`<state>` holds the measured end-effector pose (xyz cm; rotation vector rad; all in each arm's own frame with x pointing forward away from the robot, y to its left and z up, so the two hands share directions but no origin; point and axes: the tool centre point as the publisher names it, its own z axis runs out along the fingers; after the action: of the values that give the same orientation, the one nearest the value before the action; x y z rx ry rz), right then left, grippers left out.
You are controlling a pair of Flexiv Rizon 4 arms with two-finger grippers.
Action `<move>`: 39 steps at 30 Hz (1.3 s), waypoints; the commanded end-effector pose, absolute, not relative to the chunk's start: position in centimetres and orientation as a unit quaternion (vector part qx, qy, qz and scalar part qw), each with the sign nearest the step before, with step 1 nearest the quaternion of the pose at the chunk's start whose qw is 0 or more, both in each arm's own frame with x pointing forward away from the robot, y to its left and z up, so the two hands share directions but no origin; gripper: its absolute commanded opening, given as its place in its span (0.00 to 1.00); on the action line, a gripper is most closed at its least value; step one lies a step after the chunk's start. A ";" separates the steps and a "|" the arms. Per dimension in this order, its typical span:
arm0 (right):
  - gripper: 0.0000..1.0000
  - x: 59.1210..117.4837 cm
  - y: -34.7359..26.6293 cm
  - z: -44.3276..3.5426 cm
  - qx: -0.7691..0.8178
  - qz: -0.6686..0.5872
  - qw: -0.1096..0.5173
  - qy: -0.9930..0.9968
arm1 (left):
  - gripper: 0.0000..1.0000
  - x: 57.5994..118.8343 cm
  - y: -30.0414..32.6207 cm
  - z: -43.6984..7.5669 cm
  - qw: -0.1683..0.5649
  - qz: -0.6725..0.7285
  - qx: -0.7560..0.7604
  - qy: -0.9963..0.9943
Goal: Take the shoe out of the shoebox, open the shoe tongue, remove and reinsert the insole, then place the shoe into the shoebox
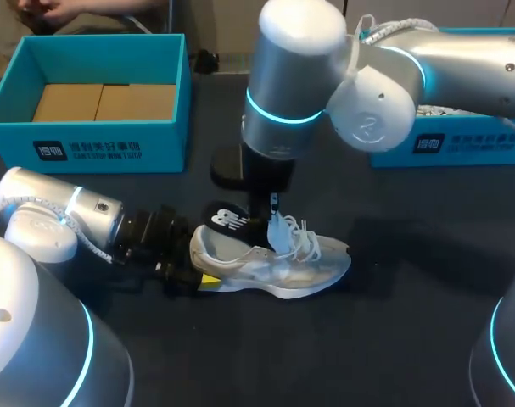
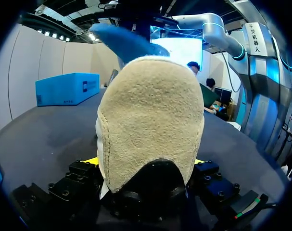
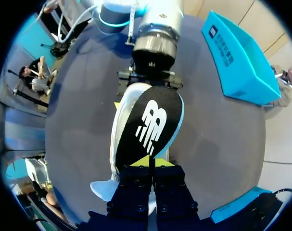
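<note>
A white and grey shoe (image 1: pixel 282 267) lies on its sole mid-table, toe to the right. My left gripper (image 1: pixel 196 275) is at its heel, and the beige heel (image 2: pixel 150 120) fills the gap between both fingers (image 2: pixel 91 161), which press on its sides. My right gripper (image 1: pixel 272 222) hangs over the shoe's opening, shut on the side edge of the black insole (image 1: pixel 227 219). The insole (image 3: pixel 148 127), white logo up, slants over the shoe (image 3: pixel 116 139) toward the heel; its blue underside (image 2: pixel 124 41) shows above the heel. The right gripper's tips (image 3: pixel 150 162) pinch its edge near the middle.
An open blue shoebox (image 1: pixel 96 144) with cardboard inside stands at the back left. A second blue box (image 1: pixel 461 148) sits at the back right, partly hidden by my right arm.
</note>
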<state>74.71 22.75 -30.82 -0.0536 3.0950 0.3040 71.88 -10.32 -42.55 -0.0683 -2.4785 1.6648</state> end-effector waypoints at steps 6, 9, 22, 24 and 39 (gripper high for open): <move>0.00 75.5 24.7 -30.5 -0.053 0.140 0.000 0.989 | 0.00 71.9 -10.3 -42.7 0.078 0.555 -0.024 -0.828; 0.00 75.7 25.4 -30.5 -0.066 0.150 -0.002 0.987 | 0.00 71.9 -10.3 -42.7 0.078 0.555 -0.024 -0.828; 0.00 75.8 27.4 -31.8 -0.087 0.193 -0.018 0.977 | 0.00 71.9 -10.3 -42.7 0.078 0.555 -0.024 -0.828; 0.00 75.8 27.5 -31.9 -0.088 0.196 -0.024 0.976 | 0.00 71.9 -10.3 -42.7 0.078 0.555 -0.024 -0.828; 1.00 75.5 26.2 -30.1 -0.088 0.249 -0.134 0.955 | 0.00 71.9 -10.3 -42.7 0.078 0.555 -0.024 -0.828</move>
<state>74.60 26.97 -29.92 -0.2703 3.2501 0.7950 71.87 -10.33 -42.54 -0.0688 -2.4783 1.6648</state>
